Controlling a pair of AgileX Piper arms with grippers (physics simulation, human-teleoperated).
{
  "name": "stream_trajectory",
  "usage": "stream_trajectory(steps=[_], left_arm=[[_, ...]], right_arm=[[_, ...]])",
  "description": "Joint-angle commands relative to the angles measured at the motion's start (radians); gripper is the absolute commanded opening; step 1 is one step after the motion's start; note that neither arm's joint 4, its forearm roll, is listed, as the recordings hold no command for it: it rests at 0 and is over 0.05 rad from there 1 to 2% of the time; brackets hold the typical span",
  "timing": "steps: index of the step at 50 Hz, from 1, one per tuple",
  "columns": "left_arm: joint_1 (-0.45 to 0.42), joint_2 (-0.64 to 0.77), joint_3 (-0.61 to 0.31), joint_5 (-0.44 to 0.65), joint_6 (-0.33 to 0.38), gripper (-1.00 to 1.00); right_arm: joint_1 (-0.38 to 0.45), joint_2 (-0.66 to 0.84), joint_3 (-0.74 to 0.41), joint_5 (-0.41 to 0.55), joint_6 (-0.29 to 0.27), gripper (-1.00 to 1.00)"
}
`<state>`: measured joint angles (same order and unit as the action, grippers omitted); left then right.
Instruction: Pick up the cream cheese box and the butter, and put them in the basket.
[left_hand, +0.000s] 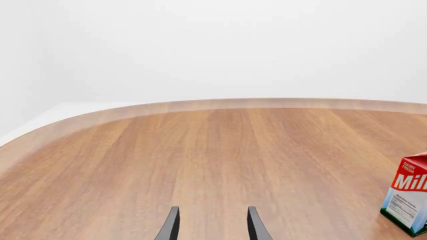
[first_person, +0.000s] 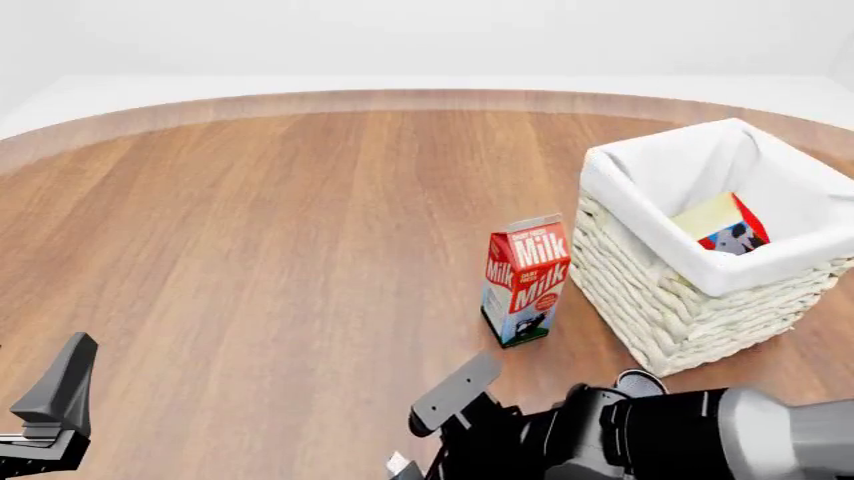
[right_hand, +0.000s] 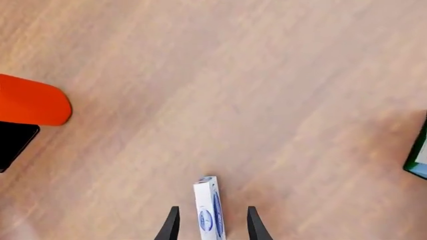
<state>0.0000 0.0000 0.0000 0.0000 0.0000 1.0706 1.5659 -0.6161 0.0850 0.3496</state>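
The cream cheese box (right_hand: 207, 200), white with blue print, stands on its narrow edge on the wood between the fingers of my right gripper (right_hand: 212, 216). The jaws are open, with a gap on each side of the box. In the front view a white corner of the box (first_person: 398, 465) shows at the bottom edge beside the right arm (first_person: 641, 435). The butter (first_person: 731, 228) lies inside the basket (first_person: 667, 300) at the right. My left gripper (left_hand: 212, 227) is open over bare wood and holds nothing.
A red-and-white milk carton (first_person: 526, 280) stands just left of the basket; its base edge (right_hand: 419, 155) shows in the right wrist view. An orange-red rounded shape (right_hand: 30, 106) with a black piece beside it lies off to one side there. The table's curved far edge (first_person: 400, 98) runs across the back.
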Motion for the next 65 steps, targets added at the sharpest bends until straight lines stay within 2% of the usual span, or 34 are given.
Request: stream_trajectory(steps=[1, 34, 65], left_arm=[[0.0, 0.0, 0.0, 0.0, 0.0, 1.0], [0.0, 0.0, 0.0, 0.0, 0.0, 1.0], [0.0, 0.0, 0.0, 0.0, 0.0, 1.0]], right_arm=[[0.006, 0.023, 0.005, -0.021, 0.008, 1.0], [0.01, 0.051, 0.006, -0.034, 0.007, 1.0], [0.037, 0.107, 0.016, -0.085, 0.039, 1.0]])
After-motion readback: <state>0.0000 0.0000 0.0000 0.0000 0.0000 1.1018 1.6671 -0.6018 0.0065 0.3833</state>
